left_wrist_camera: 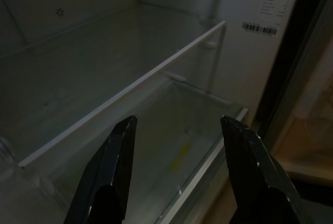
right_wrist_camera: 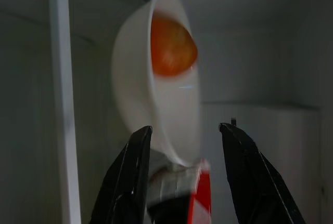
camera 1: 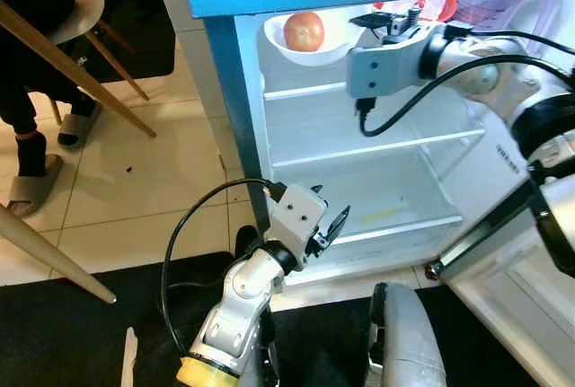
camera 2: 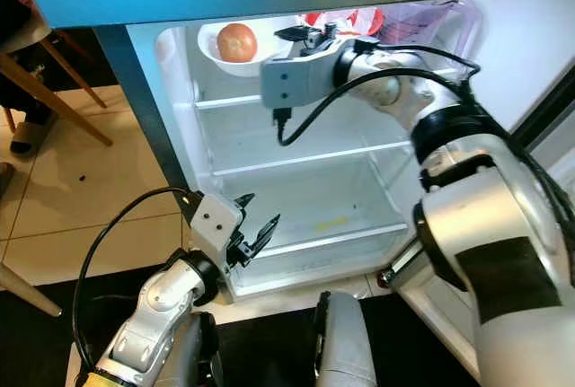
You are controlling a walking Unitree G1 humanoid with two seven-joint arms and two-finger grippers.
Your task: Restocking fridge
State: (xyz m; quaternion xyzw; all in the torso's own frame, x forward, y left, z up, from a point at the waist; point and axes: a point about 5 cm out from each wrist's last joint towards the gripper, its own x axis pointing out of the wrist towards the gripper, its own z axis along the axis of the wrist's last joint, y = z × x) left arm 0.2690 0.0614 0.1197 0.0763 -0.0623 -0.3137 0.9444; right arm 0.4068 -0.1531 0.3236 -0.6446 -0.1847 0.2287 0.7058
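Two grippers: both spread, holding nothing
Right gripper (right_wrist_camera: 183, 151): top fridge shelf (camera 1: 310, 91), just beside white bowl (camera 1: 301, 46) with an orange fruit (camera 1: 304, 30)
Left gripper (camera 1: 329, 225): low, before bottom shelf (camera 1: 404, 225)

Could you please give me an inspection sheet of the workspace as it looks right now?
Surface: fridge shelves, lower ones bare; yellow mark on the bottom one.
Job's things: white bowl holding an orange fruit on the top shelf; red-and-clear bag beside it.
Clutter: nothing seen.
Grippers: right gripper on the top shelf beside the bowl, jaws open, empty; left gripper at the bottom shelf's front, jaws open, empty.
Cables: black cable looping off the right wrist; another off the left.
Surroundings: tiled floor, black mat, wooden table leg, a seated person's slippered feet.
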